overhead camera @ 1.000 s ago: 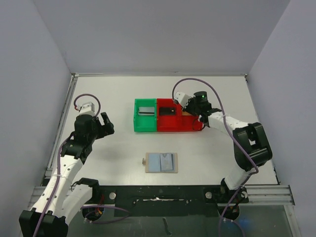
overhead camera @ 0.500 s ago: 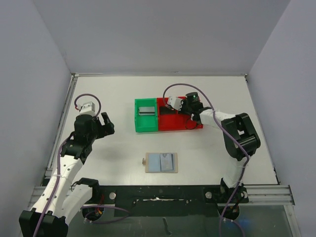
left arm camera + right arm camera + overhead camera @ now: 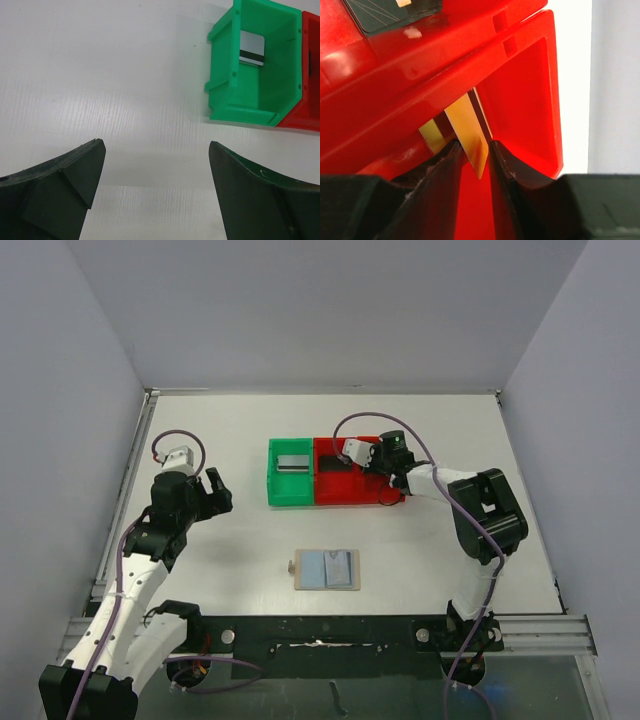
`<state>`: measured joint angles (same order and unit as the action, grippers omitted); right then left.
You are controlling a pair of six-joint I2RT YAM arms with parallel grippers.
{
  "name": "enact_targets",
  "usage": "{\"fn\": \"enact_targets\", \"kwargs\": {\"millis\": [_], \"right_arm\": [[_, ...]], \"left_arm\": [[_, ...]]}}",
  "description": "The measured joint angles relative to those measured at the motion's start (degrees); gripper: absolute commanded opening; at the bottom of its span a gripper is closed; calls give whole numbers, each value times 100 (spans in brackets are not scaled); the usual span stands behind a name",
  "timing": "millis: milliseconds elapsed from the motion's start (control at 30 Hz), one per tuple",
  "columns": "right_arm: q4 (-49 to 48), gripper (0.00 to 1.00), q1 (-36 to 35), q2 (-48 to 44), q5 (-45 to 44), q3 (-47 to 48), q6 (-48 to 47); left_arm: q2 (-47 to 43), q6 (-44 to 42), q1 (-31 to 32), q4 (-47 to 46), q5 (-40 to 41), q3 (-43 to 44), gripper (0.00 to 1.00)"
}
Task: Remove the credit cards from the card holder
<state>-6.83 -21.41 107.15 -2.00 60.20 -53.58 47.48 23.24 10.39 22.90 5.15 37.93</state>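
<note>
left gripper point(image 3: 156, 150) spread wide over table | silver-grey card point(image 3: 251, 48) in green bin point(image 3: 272, 475) | card holder point(image 3: 327, 568) open, near front edge | black card point(image 3: 335, 462) in red bin point(image 3: 340, 496) | right gripper point(image 3: 473, 146) inside red bin, jaws narrow around gold card point(image 3: 467, 132), grip can't tell

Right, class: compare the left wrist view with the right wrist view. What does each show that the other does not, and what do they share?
Only the left wrist view: the green bin holding a silver-grey card and the left claw wide open above the table.
Only the right wrist view: a gold card standing between the right claw fingers, what looks like a second gold card beside it, and a black card at the top edge.
Both: the red bin and bare table.
</note>
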Motion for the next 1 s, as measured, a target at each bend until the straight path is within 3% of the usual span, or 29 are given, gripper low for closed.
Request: {"fn": "enact_targets", "kwargs": {"millis": [467,1000], "right_arm": [[26,47,59,-173,466,-11,313],[214,49,184,-315,901,-11,732]], "left_arm": [[39,-7,0,-4,-103,0,84],[103,-22,0,-15,-140,0,84]]}}
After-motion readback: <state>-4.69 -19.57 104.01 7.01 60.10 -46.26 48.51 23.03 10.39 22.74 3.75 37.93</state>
